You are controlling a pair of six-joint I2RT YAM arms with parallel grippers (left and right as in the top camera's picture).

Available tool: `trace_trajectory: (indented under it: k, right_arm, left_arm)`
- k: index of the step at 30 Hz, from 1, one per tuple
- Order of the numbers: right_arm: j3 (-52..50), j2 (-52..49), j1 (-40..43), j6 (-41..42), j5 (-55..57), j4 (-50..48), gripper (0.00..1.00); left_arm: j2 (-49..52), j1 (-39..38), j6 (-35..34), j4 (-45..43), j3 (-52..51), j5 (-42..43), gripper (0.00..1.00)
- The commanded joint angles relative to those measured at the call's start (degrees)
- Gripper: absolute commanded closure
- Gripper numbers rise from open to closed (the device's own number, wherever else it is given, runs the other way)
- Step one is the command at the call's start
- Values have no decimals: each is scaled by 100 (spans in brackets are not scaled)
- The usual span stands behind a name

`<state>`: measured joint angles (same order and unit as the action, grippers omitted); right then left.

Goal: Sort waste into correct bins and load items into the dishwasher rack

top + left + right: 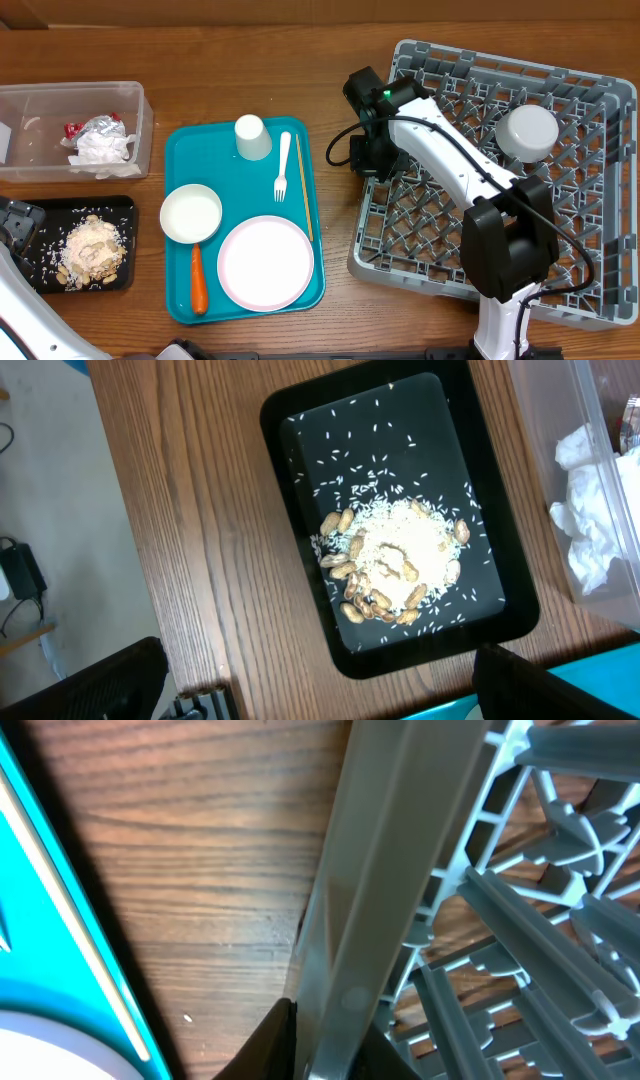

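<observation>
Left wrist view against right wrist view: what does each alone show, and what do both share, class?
Only the left wrist view: the black tray of peanuts and rice, and the clear tub holding the white napkin. Only the right wrist view: the grey rack, its wall inside the right pincer. Both: the wooden table and the edge of the teal tray.

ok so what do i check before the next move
1. Right gripper on the dishwasher rack rim: ok, the rim wall sits between its fingers.
2. Left gripper free: ok, open above the black tray.
3. Napkin and foil wrapper in the clear tub: ok.
4. Nut scraps in the black tray: ok.
5. Tableware loaded: not ok. One racked bowl; cup, second bowl, plate and fork sit on the teal tray.
</observation>
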<state>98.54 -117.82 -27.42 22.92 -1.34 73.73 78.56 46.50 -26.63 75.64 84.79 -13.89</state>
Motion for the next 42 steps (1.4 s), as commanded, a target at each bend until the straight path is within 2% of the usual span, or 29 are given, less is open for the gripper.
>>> trace_trajectory:
  k: [1,3,10,15,19,23,30,42]
  right_arm:
    - [9,170,-103,-826,-26,-13,91]
    - [9,170,-103,-1043,-13,68,96]
    - [9,170,-103,-1526,76,280,96]
    - [9,170,-103,-1613,640,420,96]
    - [9,170,-103,-2159,769,400,96]
    - [9,170,-103,-2337,1029,192,96]
    - [9,170,-103,-2264,859,136,96]
    - [11,170,-103,-1073,866,-28,96]
  left_arm:
    - [20,7,-59,0,118,24,0]
    - [20,7,-59,0,118,24,0]
    - [20,7,-59,0,118,24,0]
    - [20,7,-59,0,118,24,0]
    - [20,7,-59,0,118,24,0]
    - [20,7,-59,0,118,24,0]
    - [20,7,-59,0,118,24,0]
    - [20,7,-59,0,118,24,0]
